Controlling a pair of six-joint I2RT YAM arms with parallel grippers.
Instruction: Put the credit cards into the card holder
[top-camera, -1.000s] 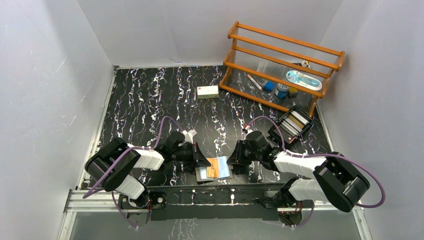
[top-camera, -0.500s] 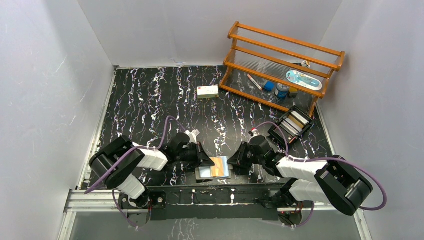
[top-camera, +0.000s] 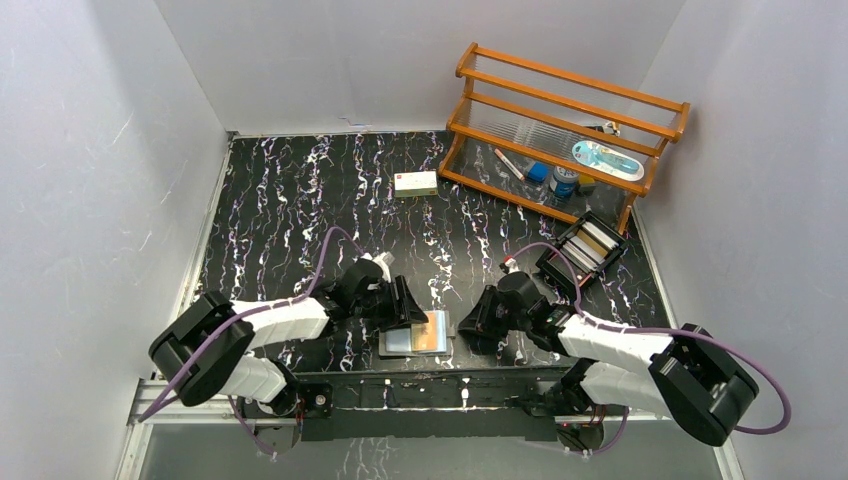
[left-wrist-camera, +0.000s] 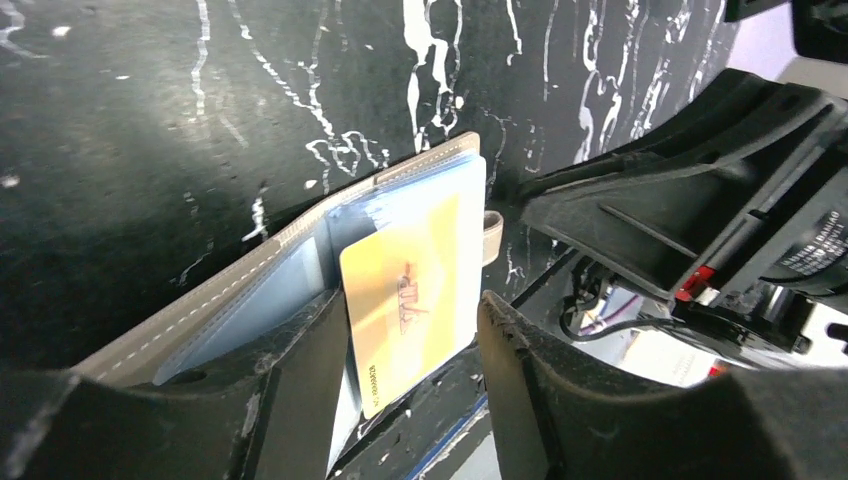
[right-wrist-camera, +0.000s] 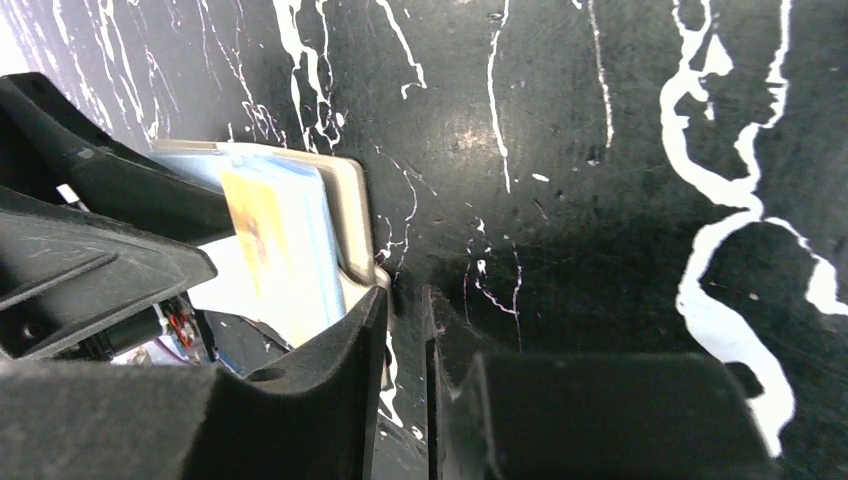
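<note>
The card holder (top-camera: 400, 341) lies open near the table's front edge, light blue inside (left-wrist-camera: 250, 290). A tan credit card (top-camera: 436, 332) sits partly in its pocket (left-wrist-camera: 400, 270), its near end sticking out. My left gripper (top-camera: 410, 312) is open (left-wrist-camera: 410, 300), one finger on each side of the card, without pinching it. My right gripper (top-camera: 468, 325) is at the holder's right edge (right-wrist-camera: 345, 200). Its jaws stand a narrow slit apart (right-wrist-camera: 404, 292), with nothing between them. More pale credit cards (top-camera: 592, 242) lie in the black tray.
The black open-topped tray (top-camera: 566, 268) stands at the right, in front of a wooden rack (top-camera: 565, 130) holding small items. A white box with a red mark (top-camera: 416, 183) lies mid-table. The table's front rail (top-camera: 430, 385) runs just below the card holder.
My left gripper has opened and let go of the tan card, which now sits deeper in the holder. The holder has shifted slightly left. The right gripper holds nothing.
</note>
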